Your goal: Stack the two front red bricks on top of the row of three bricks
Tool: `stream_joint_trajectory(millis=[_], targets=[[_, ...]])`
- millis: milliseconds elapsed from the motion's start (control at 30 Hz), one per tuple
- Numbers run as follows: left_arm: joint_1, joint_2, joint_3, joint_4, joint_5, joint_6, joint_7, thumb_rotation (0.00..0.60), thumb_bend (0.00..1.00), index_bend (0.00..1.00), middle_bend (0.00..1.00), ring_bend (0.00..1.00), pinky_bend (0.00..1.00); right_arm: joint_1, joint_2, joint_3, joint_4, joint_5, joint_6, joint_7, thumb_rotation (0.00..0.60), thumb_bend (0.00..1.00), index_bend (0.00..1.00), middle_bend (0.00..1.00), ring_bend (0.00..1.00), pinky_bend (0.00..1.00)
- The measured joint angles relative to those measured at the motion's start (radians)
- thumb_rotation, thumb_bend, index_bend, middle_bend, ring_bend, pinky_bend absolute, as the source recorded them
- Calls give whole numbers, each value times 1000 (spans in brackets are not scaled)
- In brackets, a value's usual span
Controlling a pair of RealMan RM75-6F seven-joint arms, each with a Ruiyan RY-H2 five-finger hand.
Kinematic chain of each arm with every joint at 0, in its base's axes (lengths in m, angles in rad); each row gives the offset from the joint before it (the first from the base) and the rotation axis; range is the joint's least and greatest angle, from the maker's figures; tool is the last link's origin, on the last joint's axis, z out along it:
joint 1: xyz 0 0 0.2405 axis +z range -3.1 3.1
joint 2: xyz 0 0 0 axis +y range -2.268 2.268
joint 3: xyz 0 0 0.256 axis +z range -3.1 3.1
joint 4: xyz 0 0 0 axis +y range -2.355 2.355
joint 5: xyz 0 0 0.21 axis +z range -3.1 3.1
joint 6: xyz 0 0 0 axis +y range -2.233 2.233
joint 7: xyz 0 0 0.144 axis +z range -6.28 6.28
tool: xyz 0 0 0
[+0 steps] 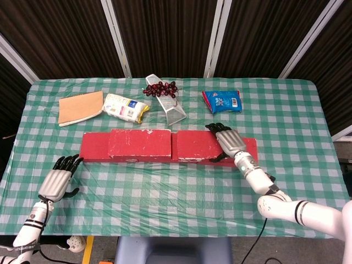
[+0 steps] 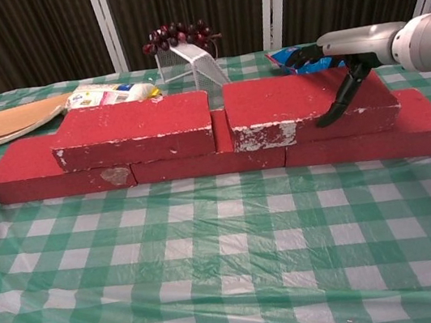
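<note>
Red bricks are nearly where I want them: the left upper brick (image 2: 133, 131) and right upper brick (image 2: 305, 106) both sit on the row of three bricks (image 2: 215, 161), a thin gap between them. My right hand (image 1: 230, 141) rests on the right upper brick, thumb down its front face, fingers over the top; I judge it a loose hold, though the grip is hard to read. What's left is letting go. My left hand (image 1: 58, 179) hovers wide over the checked tablecloth (image 1: 165, 187), holding nothing. Brick faces look chalky, edges chipped white, blocks long and flat.
</note>
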Motion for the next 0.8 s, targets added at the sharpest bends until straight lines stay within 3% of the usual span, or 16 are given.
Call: stream_joint_trajectory(millis=[533,800], targets=[[0,2,0,-1,2,-1,-3,600,257,0,0,0,29,18,31,-8,-54,110,1,-44,556,44,0,110,37,233],[3,5,0,-4,9,10,-5,600,259,0,0,0,29,-4,63,0,-95,70,35,-9,548,43,0,100,10,183]])
